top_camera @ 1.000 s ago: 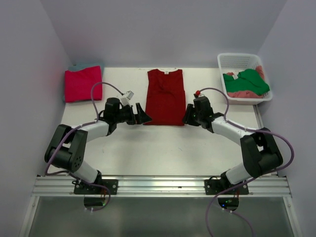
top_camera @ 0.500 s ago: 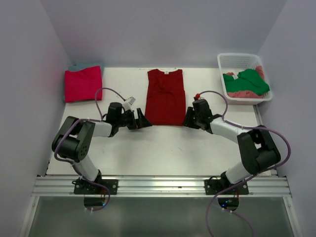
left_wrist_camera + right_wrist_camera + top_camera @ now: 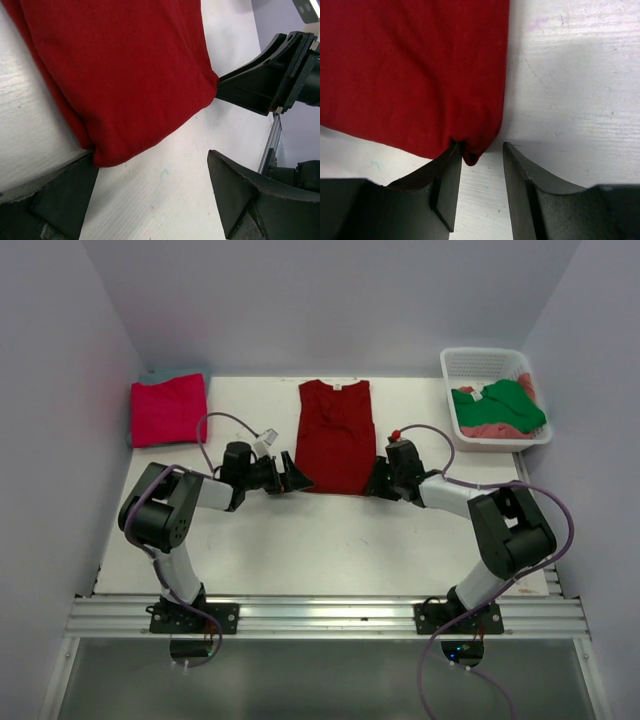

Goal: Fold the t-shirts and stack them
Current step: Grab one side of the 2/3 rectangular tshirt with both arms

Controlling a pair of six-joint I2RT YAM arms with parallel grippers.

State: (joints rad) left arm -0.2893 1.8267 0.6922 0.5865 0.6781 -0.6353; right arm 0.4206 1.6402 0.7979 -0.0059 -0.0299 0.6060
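A dark red t-shirt (image 3: 336, 435), folded into a long strip, lies flat mid-table. My left gripper (image 3: 295, 478) is open at its near left corner; in the left wrist view (image 3: 150, 165) one finger (image 3: 65, 195) touches the hem of the red cloth (image 3: 125, 75) and the other stands apart over bare table. My right gripper (image 3: 378, 480) is open at the near right corner; in the right wrist view (image 3: 481, 150) the corner of the red cloth (image 3: 420, 75) hangs in the gap, against one finger (image 3: 447, 180).
A folded magenta-pink shirt (image 3: 168, 408) lies at the back left on a teal one (image 3: 172, 371). A white lattice basket (image 3: 495, 358) at the back right holds a green shirt (image 3: 503, 403) and a salmon-pink one (image 3: 492, 430). The right gripper's fingers (image 3: 270, 80) show in the left wrist view.
Both grippers have stayed at the red shirt's near corners, the left shifting slightly right. Both arms' elbows have swung inward toward the table's middle.
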